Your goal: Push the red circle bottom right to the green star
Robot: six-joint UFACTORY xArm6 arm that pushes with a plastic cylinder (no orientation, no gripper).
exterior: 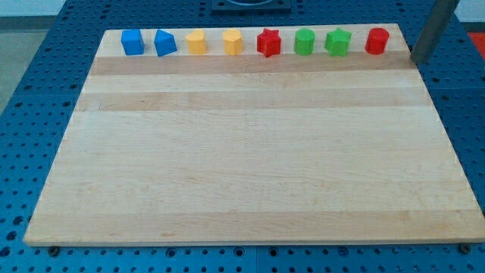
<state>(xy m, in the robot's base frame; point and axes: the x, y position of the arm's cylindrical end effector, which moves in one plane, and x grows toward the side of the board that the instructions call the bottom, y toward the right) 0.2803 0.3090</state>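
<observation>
The red circle stands at the right end of a row of blocks along the view's top edge of the wooden board. The green star is just to its left, a small gap apart. My tip is at the lower end of the dark rod at the view's top right, just off the board's right edge, to the right of the red circle and slightly below it, not touching any block.
The row continues to the left with a green circle, a red star, a yellow hexagon, a yellow block, a blue triangle block and a blue cube. Blue perforated table surrounds the board.
</observation>
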